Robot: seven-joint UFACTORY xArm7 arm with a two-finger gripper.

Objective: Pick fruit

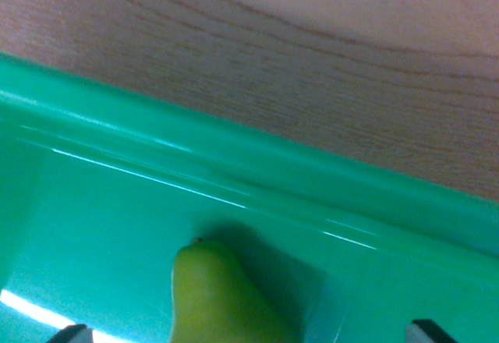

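A yellow-green pear (222, 300) lies inside a green tray (234, 156), its narrow top pointing toward the tray's rim. Only the two dark fingertips of my gripper (249, 334) show, at the bottom corners of the wrist view. One fingertip (72, 332) is on the wrist view's left of the pear and the other (429, 330) on its right. Both stand well apart from the fruit, so the gripper is open around the pear without touching it. The lower part of the pear is cut off by the frame edge.
The tray's raised rim runs diagonally across the view from upper left to lower right. Beyond it lies a brown wood-grain tabletop (327, 54). Bright reflections streak the tray floor.
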